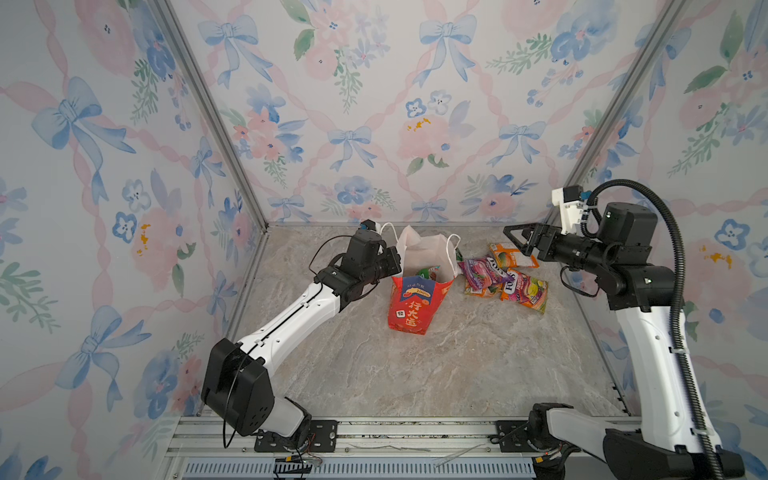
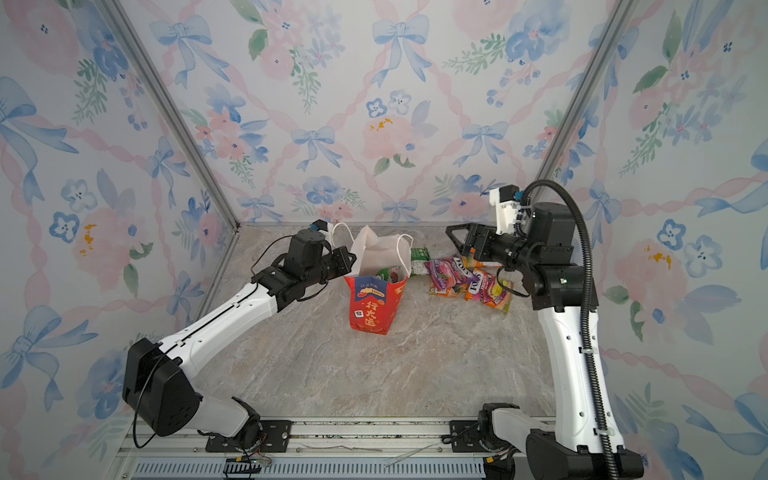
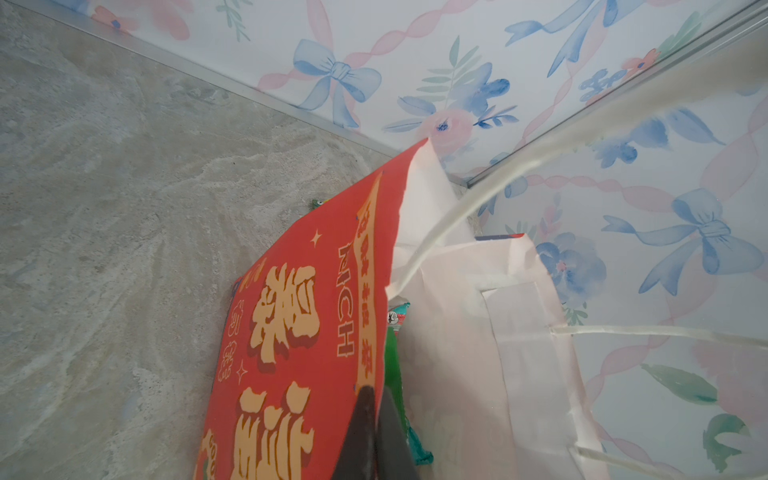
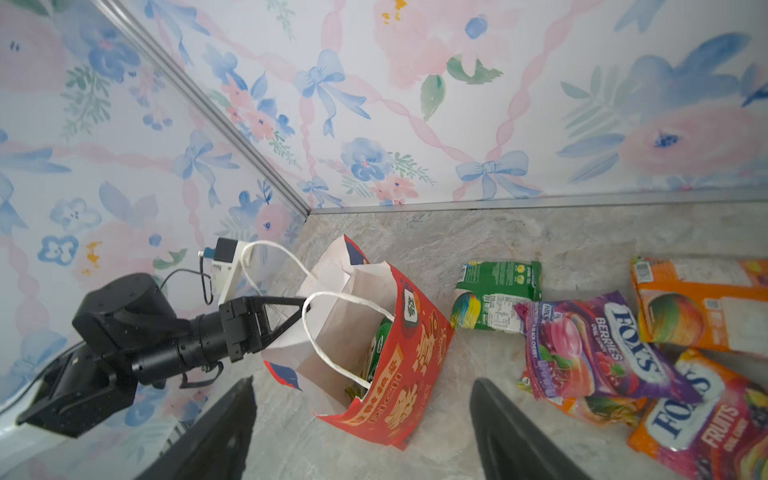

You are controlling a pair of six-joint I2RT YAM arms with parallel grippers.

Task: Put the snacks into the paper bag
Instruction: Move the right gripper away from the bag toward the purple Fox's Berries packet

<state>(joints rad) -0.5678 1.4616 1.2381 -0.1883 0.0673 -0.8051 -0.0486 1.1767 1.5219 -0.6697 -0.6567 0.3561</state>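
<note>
The paper bag (image 1: 409, 307) stood upright at the back of the desk (image 1: 415, 374), with the left fingers (image 3: 368, 399) clamped shut on its red side wall near the rim. The right fingers (image 1: 510, 232) hung spread wide and empty, raised near the snacks (image 4: 602, 353) lying just right of the bag. The purple packet (image 1: 482, 276) overlapped the orange FOX'S packet (image 1: 524, 291), so a careless pinch would likely drag both or slip off the crinkly film. A green packet (image 1: 424, 272) already sat inside. A cord handle (image 3: 532, 158) arched over the mouth and could snag a packet on its way in. Held by one wall only, the light bag could tip if bumped.
</note>
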